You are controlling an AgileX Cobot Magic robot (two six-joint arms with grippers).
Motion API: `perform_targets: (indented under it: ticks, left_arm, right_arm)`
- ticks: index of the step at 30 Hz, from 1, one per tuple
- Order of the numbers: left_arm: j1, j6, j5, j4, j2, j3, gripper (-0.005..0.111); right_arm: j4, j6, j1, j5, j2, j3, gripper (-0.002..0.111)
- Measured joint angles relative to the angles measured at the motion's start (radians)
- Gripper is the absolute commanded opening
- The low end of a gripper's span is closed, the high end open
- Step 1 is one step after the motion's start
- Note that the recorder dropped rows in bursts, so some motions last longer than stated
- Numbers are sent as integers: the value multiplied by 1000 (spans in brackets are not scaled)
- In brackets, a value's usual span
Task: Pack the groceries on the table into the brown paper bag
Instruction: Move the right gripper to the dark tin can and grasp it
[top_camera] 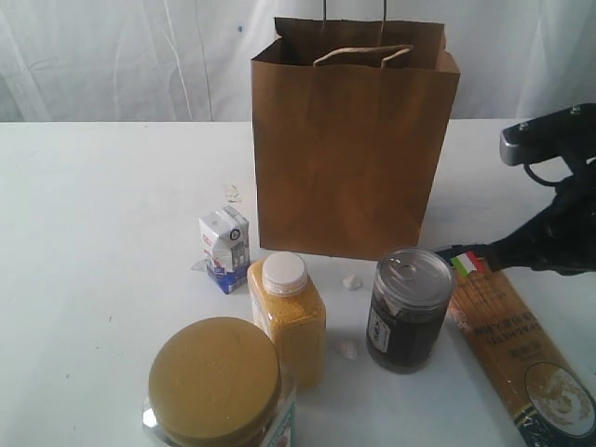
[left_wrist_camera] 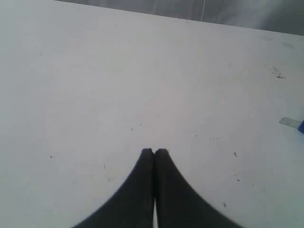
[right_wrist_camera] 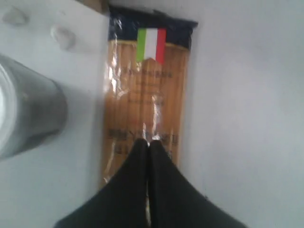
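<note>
spaghetti packet (top_camera: 503,335): end cropped | right gripper (right_wrist_camera: 148,141) closed, over it | left gripper (left_wrist_camera: 154,151) closed

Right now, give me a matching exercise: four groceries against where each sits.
1. small white-blue carton
2. dark silver-lidded jar
3. long spaghetti packet
4. clear yellow-lidded jar

A. lying flat, far right
B. front left, cut by the picture's edge
C. just left of the brown paper bag
D. upright between the yellow white-capped bottle and spaghetti

Pairs: 1-C, 2-D, 3-A, 4-B

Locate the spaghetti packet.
Exterior view, right side: the spaghetti packet lies flat on the table, right of the dark jar, its flag end near the paper bag.
</note>
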Motion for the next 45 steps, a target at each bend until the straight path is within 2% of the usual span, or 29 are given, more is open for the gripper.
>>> perform_targets:
  ticks: [4, 6, 9, 11, 14, 27, 45]
  left_arm:
    - [0, 0, 0, 0, 0, 0, 0]
    - [0, 0, 0, 0, 0, 0, 0]
    - [0, 0, 0, 0, 0, 0, 0]
    - [0, 0, 0, 0, 0, 0, 0]
    - [0, 0, 0, 0, 0, 0, 0]
    - [0, 0, 0, 0, 0, 0, 0]
    - [0, 0, 0, 0, 0, 0, 0]
  right_arm:
    - [162, -104, 38, -56, -12, 0, 13]
    - [247, -217, 62, -58, -12, 0, 30]
    - [345, -357, 98, -52, -13, 0, 67]
    - [377, -411, 116, -47, -13, 0, 88]
    - [396, -445, 132, -57, -13, 0, 101]
    - [447, -463, 158, -105, 89, 0, 100]
    - [423, -461, 167, -149, 200, 0, 88]
